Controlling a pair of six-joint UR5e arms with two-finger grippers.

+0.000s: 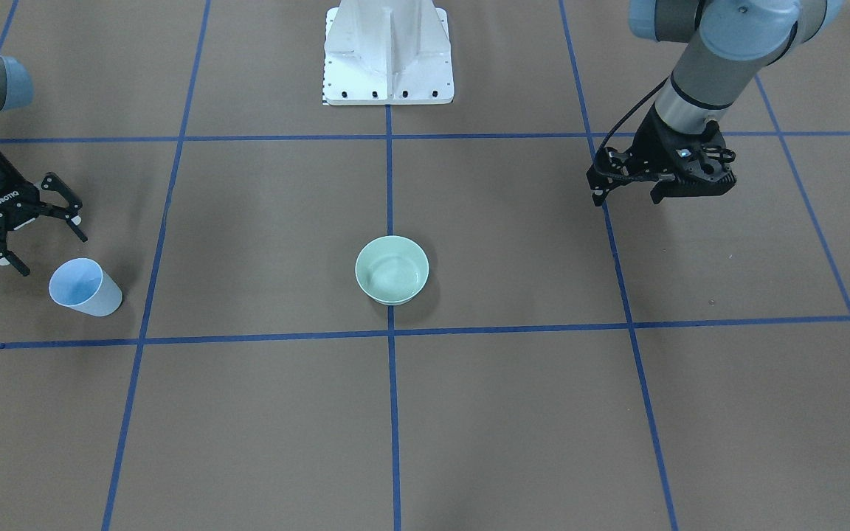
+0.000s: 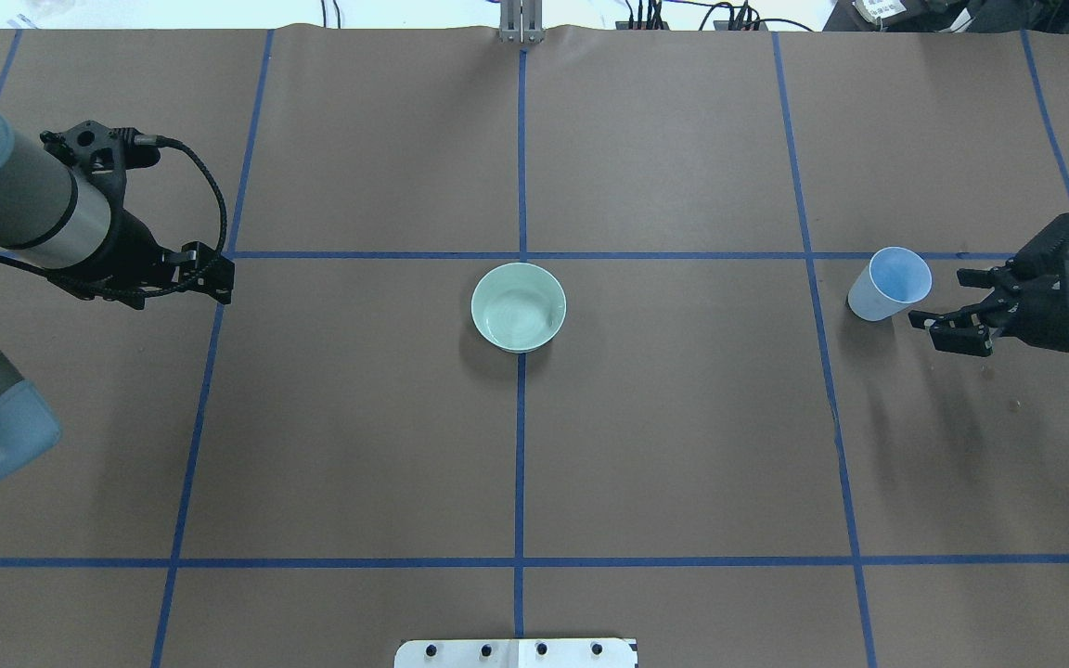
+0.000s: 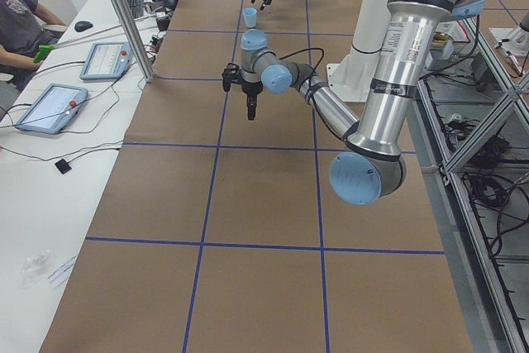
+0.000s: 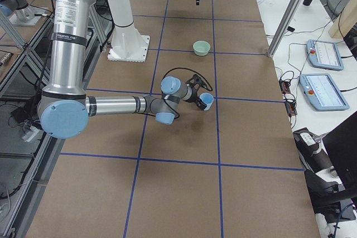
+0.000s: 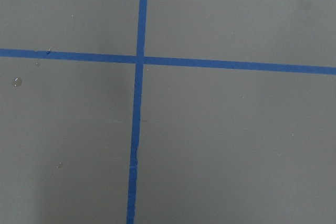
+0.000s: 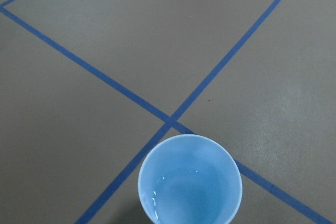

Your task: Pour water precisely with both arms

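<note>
A light-blue cup (image 1: 85,287) stands upright on the brown table, and the water (image 6: 173,195) in it shows as glints in the right wrist view. My right gripper (image 1: 52,254) is open and empty just beside the cup (image 2: 889,283), not touching it. A pale green bowl (image 2: 518,306) sits at the table's centre on a tape line. My left gripper (image 2: 217,278) hangs above the table far from both, over a blue tape crossing (image 5: 139,59). It is open and holds nothing.
The white pedestal (image 1: 388,66) stands at the robot's side of the table. Blue tape lines (image 2: 521,464) divide the brown table into squares. A droplet (image 5: 17,82) lies on the table under my left wrist. Tablets (image 3: 51,107) and an operator (image 3: 21,26) are beside the table.
</note>
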